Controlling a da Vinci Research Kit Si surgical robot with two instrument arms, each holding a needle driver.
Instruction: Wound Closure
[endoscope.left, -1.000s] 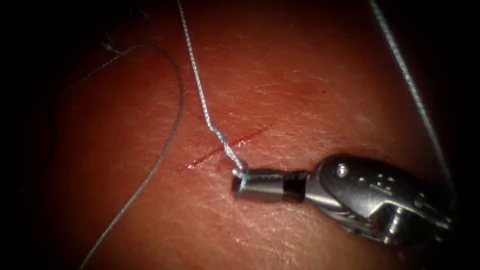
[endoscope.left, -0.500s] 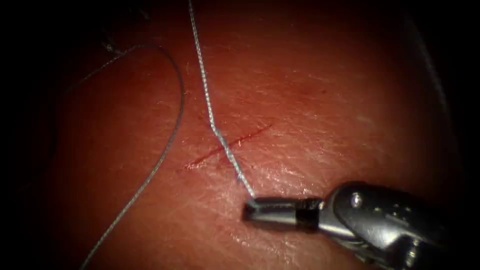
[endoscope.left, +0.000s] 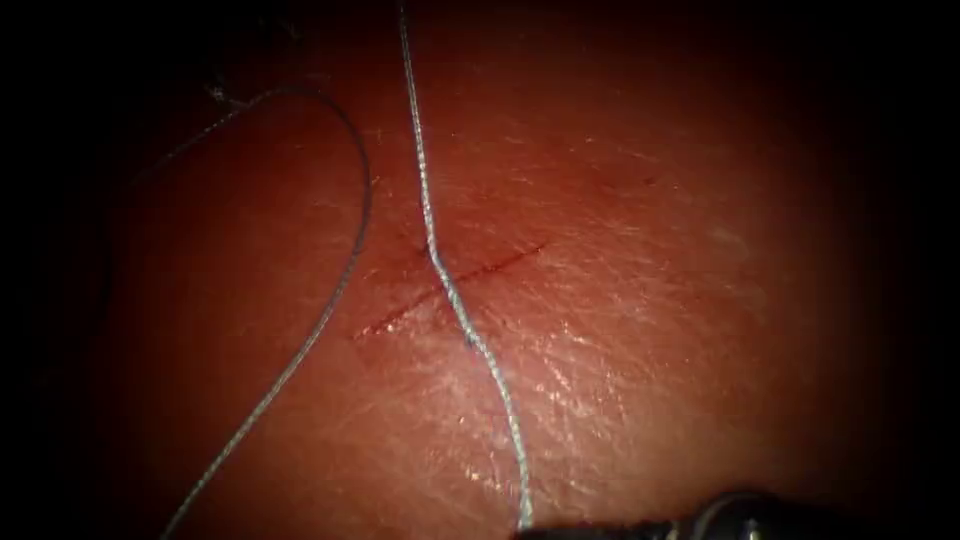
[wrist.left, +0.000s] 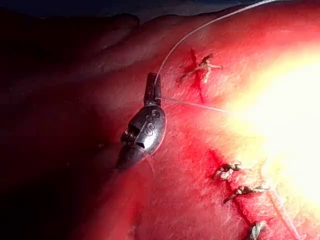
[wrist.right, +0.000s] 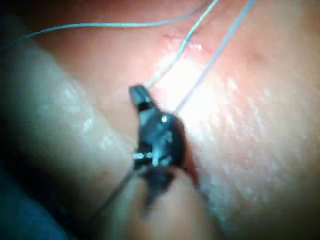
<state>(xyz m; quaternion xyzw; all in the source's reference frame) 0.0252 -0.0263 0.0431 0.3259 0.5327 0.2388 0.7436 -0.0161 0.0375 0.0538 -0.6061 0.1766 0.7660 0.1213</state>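
The tissue (endoscope.left: 640, 330), a broad slab of moist, glistening pork belly with fine skin creases, is seen in the endoscope view with a short, shallow cut (endoscope.left: 450, 285) running obliquely across its middle, edged with a little red fluid. In the left wrist view further knotted stitches (wrist.left: 227, 170) are seen along a reddened line, their ends frayed and tufted. The right arm's tool (wrist.right: 139, 95), a smooth dark metal needle driver, is shown in its own wrist view with its jaws closed on the thread (endoscope.left: 470, 330); at the lower edge of the endoscope view only part of it is seen. From it the pale, twisted thread is carried up across the cut and out of the top of the view, while a second, slack length (endoscope.left: 330, 290) is laid in a wide curve on the left of the cut. The left arm's tool is seen in its own wrist view, its jaws closed on the thread. The needle is not made out. If the taut strand is loaded harder, it is judged that it could saw into the soft skin edge or slip from the jaws.
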